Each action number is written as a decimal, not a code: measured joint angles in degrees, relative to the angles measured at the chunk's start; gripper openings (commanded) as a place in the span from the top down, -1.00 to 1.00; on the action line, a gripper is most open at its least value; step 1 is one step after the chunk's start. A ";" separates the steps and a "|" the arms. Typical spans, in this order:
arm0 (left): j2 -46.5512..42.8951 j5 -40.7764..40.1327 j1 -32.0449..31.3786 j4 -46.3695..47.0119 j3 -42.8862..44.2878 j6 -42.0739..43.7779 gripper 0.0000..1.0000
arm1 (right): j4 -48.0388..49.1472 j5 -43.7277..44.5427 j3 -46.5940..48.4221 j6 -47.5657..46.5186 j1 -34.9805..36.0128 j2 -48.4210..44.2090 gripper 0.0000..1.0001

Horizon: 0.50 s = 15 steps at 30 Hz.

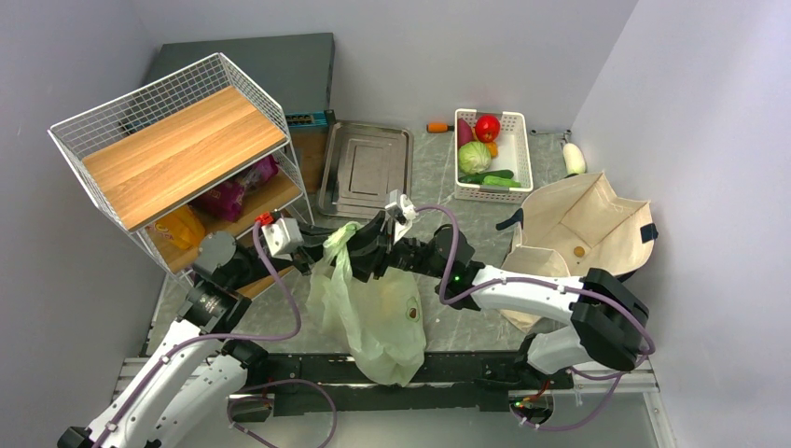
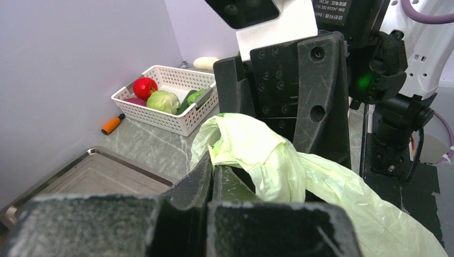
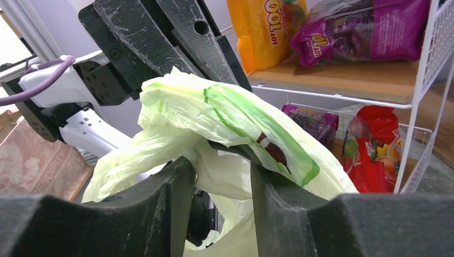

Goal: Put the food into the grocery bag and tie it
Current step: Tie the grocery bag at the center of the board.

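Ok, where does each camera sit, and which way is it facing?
Top external: above and behind the bases, looking down on the table; both arms show, meeting at the thin pale-green plastic bag.
Left wrist: on the left arm, facing the right gripper and white plastic basket; own fingers grip the bag.
Right wrist: on the right arm, facing the left gripper and white wire rack; own fingers are part open around the bag.
Both wrist views share the bag.

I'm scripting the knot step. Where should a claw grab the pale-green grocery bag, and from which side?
Grip the grocery bag at its gathered handles, coming in level from the side. There the plastic bunches into a narrow band a claw can close across; lower down, the body spreads wide and slack. The left claw and right claw meet it there.
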 measured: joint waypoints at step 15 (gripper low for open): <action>-0.22 0.72 0.00 1.07 0.00 -0.31 1.00 | 1.53 -2.08 0.50 2.27 0.04 0.24 1.00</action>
